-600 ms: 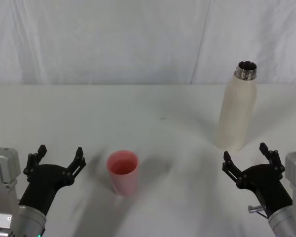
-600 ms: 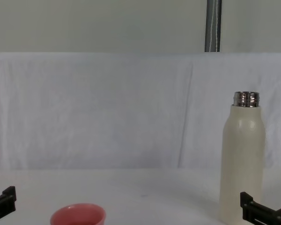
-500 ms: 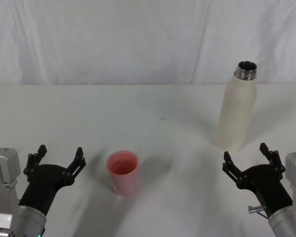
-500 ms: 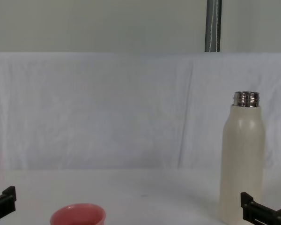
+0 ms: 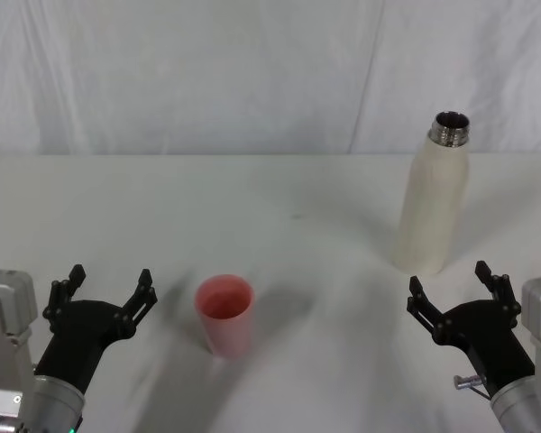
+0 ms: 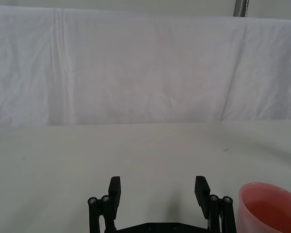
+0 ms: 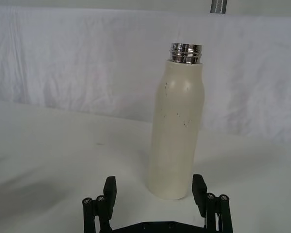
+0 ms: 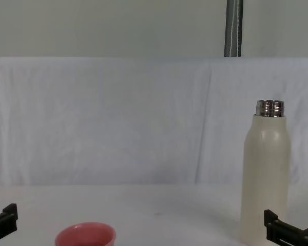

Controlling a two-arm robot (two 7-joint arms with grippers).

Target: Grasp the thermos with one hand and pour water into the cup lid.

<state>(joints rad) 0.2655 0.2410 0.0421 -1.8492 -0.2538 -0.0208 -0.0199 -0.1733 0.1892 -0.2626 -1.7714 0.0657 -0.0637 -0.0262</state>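
Observation:
The thermos (image 5: 432,203) (image 7: 178,136) (image 8: 265,177) stands upright at the right of the table, cream-white, its steel neck uncapped. The pink cup lid (image 5: 224,313) (image 6: 269,208) (image 8: 85,236) sits upright, nearer me and left of centre. My right gripper (image 5: 451,284) (image 7: 154,191) is open, low over the table just in front of the thermos and apart from it. My left gripper (image 5: 108,285) (image 6: 157,191) is open at the near left, beside the cup lid with a gap between them. Neither gripper holds anything.
The table (image 5: 279,207) has a smooth white top, and a white cloth backdrop (image 5: 207,72) hangs along its far edge. A grey pole (image 8: 233,28) rises behind the backdrop. Bare tabletop lies between the cup lid and the thermos.

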